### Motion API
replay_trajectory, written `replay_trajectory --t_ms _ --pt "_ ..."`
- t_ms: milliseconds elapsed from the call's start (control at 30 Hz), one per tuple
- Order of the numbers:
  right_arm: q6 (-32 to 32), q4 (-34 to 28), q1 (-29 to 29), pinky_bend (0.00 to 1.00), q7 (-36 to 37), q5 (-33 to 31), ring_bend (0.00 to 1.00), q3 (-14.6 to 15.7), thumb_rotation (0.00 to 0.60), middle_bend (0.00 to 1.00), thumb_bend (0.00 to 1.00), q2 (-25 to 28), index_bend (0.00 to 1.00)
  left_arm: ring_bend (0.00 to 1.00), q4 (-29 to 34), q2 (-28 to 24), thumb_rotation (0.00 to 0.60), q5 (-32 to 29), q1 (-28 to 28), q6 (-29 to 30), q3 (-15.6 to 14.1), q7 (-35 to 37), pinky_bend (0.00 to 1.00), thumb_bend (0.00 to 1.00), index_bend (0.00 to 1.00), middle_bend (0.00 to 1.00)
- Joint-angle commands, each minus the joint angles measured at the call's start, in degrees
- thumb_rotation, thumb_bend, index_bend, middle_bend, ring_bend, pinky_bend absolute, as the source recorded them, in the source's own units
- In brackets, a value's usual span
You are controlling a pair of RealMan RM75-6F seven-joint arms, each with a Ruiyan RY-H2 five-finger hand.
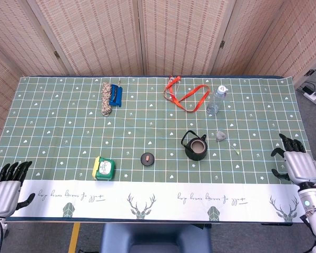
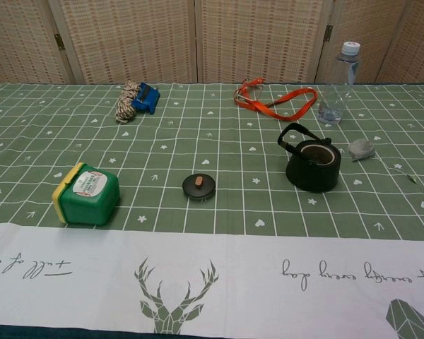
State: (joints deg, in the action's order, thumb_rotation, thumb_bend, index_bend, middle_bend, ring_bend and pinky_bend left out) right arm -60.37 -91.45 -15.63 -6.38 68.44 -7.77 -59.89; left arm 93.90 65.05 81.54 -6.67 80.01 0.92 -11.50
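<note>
Right hand (image 1: 294, 164) over table's right edge (image 1: 284, 105), fingers spread, holding nothing, left hand (image 1: 5, 187) likewise empty, fingers apart, near green box (image 1: 104, 167)

Bright, even overhead light, soft short shadows, sharp focus throughout, slight wide-angle bending at the edges.

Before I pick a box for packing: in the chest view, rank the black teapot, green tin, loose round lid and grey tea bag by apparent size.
1. Green tin and black teapot: too alike to rank, and the tin sits nearer the camera.
2. Round lid.
3. Grey tea bag, smallest, though farther back.
</note>
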Motion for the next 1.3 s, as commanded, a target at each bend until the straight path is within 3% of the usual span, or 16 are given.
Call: replay_trajectory --t_ms 33,300,700,1300 --pt "3.3 5.9 -2.2 0.00 4.7 -0.5 0.00 -0.8 0.600 0.00 0.29 -3.5 0.44 0.04 0.1 -0.5 0.600 0.4 -0.1 0.0 0.1 1.4 0.00 0.24 0.01 0.05" --pt "6.0 15.2 -6.1 0.00 2.9 -1.2 0.00 -1.3 0.600 0.00 0.29 -10.8 0.50 0.03 0.1 -2.0 0.600 2.9 -0.5 -0.6 -0.7 5.8 0.00 0.24 0.01 0.05" --pt "11.1 23.5 -11.9 0.00 -2.6 -3.8 0.00 -1.7 0.600 0.00 0.34 -19.0 0.52 0.03 -0.7 -2.5 0.600 4.5 -1.1 -1.5 -1.4 7.8 0.00 0.24 0.01 0.05" --pt "14.7 25.0 -15.5 0.00 -12.4 -13.2 0.00 -1.7 0.600 0.00 0.34 -22.7 0.46 0.03 -1.3 -2.7 0.600 4.7 -1.9 -2.6 -1.5 9.6 0.00 0.24 0.01 0.05"
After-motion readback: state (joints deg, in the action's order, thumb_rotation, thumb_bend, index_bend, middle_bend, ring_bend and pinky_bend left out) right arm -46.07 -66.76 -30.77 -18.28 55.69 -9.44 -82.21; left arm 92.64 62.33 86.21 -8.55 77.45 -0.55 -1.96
